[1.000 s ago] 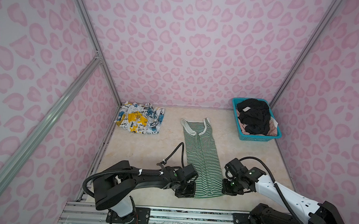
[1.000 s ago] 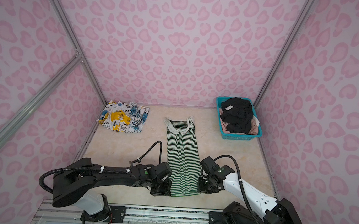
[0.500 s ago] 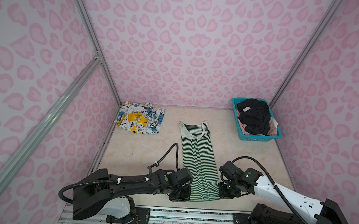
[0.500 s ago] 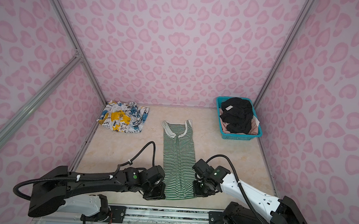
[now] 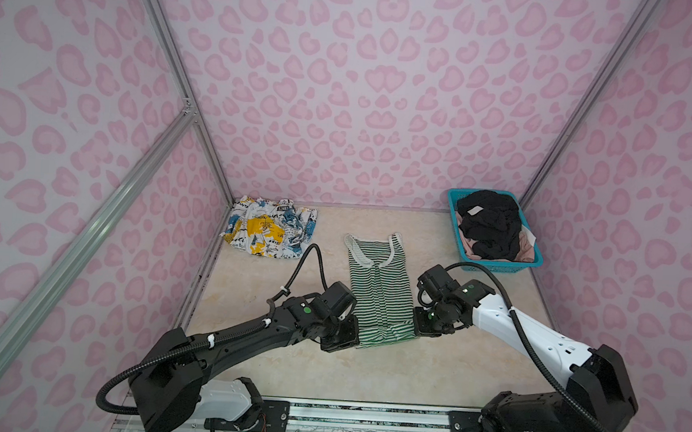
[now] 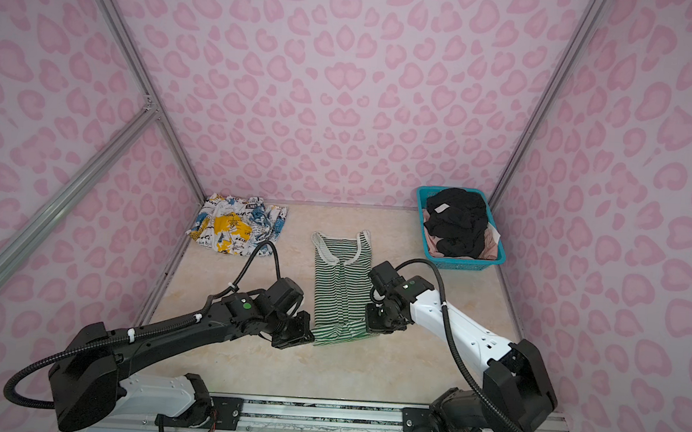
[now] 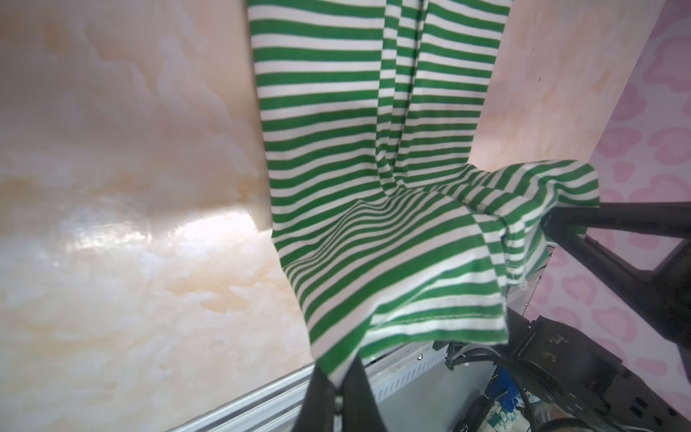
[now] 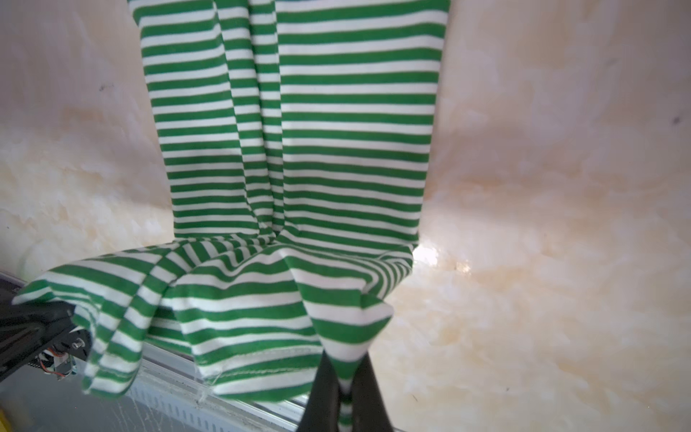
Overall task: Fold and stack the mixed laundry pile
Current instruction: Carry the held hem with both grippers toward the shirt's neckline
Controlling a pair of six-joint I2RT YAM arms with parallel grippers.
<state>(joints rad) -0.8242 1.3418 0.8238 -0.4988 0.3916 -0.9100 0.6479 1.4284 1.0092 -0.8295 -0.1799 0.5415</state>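
Green-and-white striped top [image 5: 377, 286] lies lengthwise mid-table [image 5: 429, 373], neckline far, hem near; left gripper [image 7: 337, 394] is clenched on the hem's near-left corner; right gripper [image 8: 346, 392] is clenched on its near-right corner; hem lifted off the surface, sagging between them (both wrist views show cloth pinched between the fingers); white printed garment [image 5: 270, 232] bunched at far left; black garment [image 5: 489, 227] and pale pink garment [image 5: 525, 241] sit inside the teal basket [image 5: 495, 266], far right.

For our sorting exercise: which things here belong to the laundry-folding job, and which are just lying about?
Job: green-and-white striped top; left claw; right claw; splash-print garment; black garment; pale pink garment.
Lying about: teal mesh basket; marbled tabletop.
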